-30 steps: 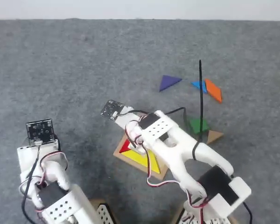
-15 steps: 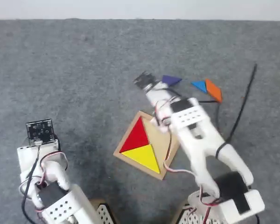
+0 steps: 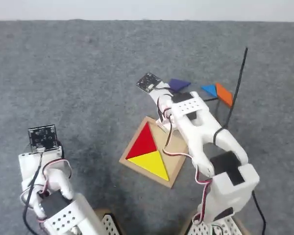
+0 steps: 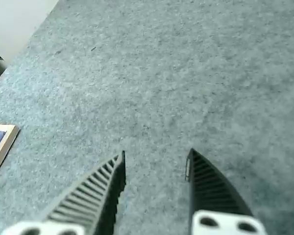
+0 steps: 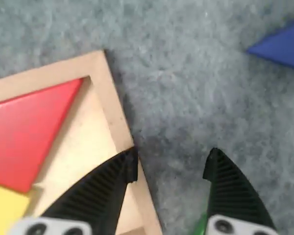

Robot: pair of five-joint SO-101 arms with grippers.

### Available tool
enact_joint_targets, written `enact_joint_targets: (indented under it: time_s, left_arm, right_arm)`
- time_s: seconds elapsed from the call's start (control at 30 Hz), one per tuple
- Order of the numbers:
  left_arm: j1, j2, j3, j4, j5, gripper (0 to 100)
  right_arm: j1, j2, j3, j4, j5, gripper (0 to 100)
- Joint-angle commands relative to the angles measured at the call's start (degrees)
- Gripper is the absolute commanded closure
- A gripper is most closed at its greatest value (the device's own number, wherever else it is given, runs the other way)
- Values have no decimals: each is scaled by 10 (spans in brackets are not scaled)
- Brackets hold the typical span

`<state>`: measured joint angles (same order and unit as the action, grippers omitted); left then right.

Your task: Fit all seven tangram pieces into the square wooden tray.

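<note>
High view shows the tray (image 3: pixel 177 169) lying as a diamond on the grey table (image 3: pixel 88 73), in front of the right arm. Two pieces are already inside it: a red triangle (image 3: pixel 143 142) and a yellow triangle (image 3: pixel 152 165), which touch along one edge and fill the half toward the left arm. The other half is bare wood, partly covered by the right arm and its cables. Beyond the tray, well apart from it, lie a purple triangle (image 3: pixel 179 84), a blue triangle (image 3: pixel 209 90) and an orange piece (image 3: pixel 225 94); the blue and the orange touch each other.

Right wrist view shows the right hand (image 5: pixel 172 161) open quite wide, with nothing between its fingers. One finger is above the tray's rim near a corner, the other above the table outside the tray. A little green (image 5: pixel 200 226) appears beside this outer finger, probably another piece. The purple triangle looks bluish here and is at the edge of this view, ahead of the hand.

Left hand (image 4: pixel 157 159) is also open and empty, over bare table away from the pieces.

I judge that the step in hand is fetching the third piece, so the task is less than half done. The next move needs the right hand to come over one loose piece, likely the purple triangle, then go down with a finger on each side. The pieces are thin and flat, so the fingers must nearly touch the table to catch the edges.
</note>
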<state>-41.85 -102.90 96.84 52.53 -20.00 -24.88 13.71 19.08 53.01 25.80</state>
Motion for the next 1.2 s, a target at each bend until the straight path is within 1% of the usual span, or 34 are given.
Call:
enact_joint_targets:
  time_s: [0.0,0.17,0.33,0.47,0.57,0.7,0.8,0.9,0.97,1.03,1.17]
  left_arm:
    - [4,-7,-5,-3,5,806]
    - [4,-7,-5,-3,5,806]
    - [4,-7,-5,-3,5,806]
    - [4,-7,-5,-2,5,806]
    - [4,-7,-5,-1,5,806]
    - [4,-7,-4,-1,5,806]
    - [4,-7,-4,-1,5,806]
    - [4,-7,-4,-1,5,806]
    - [4,-7,-4,-1,5,806]
    - [4,-7,-4,-2,5,806]
    - [4,-7,-4,-3,5,806]
  right_arm:
    - [-8,7,-22,-8,6,761]
    - [-10,-15,-21,31,3,761]
    - [-35,-63,-11,57,2,761]
    - [-72,-77,17,55,6,761]
    - [-79,-65,27,33,7,761]
    - [-51,-33,20,1,47,761]
    - [-22,-4,-11,-3,72,761]
    - [-9,36,-47,9,113,761]
    - [-12,59,-66,40,142,764]
    - [-20,75,-85,78,162,808]
    - [-30,104,-127,110,167,993]
